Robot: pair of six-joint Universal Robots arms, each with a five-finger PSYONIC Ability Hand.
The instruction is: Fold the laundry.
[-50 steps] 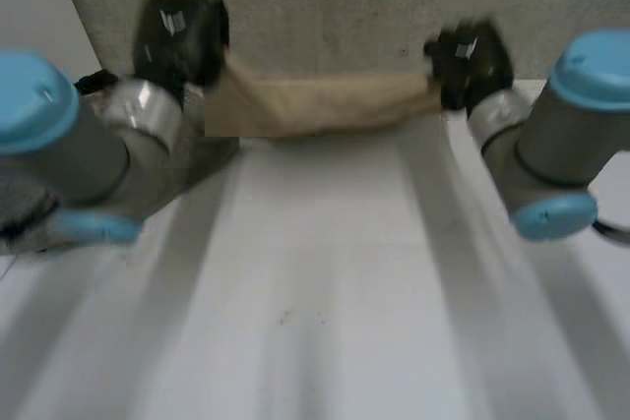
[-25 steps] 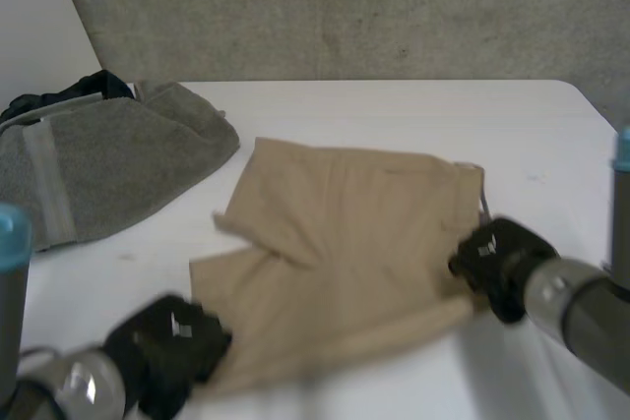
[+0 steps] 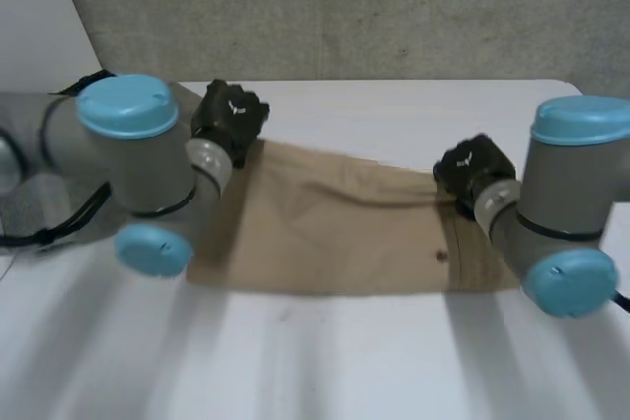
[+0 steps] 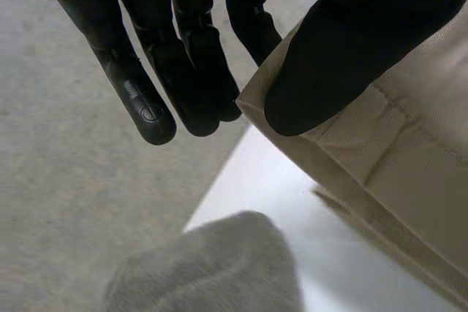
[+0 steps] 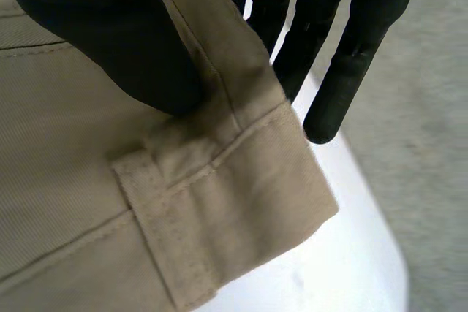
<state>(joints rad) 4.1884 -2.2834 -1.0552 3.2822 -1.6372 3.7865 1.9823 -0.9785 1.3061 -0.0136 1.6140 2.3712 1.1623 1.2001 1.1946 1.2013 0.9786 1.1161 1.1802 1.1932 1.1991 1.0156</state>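
Tan shorts (image 3: 345,233) hang over the white table (image 3: 394,361) as a wide band. My left hand (image 3: 228,120) is at their far left corner. In the left wrist view its thumb (image 4: 344,56) presses on top of the hem of the shorts (image 4: 409,151), with the fingers (image 4: 146,100) beyond the edge, pinching it. My right hand (image 3: 474,169) is at the far right corner. There the thumb (image 5: 95,34) and fingers (image 5: 351,71) pinch the waistband of the shorts (image 5: 88,202) next to a belt loop (image 5: 161,217).
A heap of grey cloth (image 4: 212,268) lies on the table just beyond the left hand's corner. The table's far edge (image 5: 380,231) runs close past the right hand, with grey floor behind it.
Half a second ago both hands were near the front edge with the shorts spread open. Now they are at the far side, and the shorts hang between them as a narrower band.
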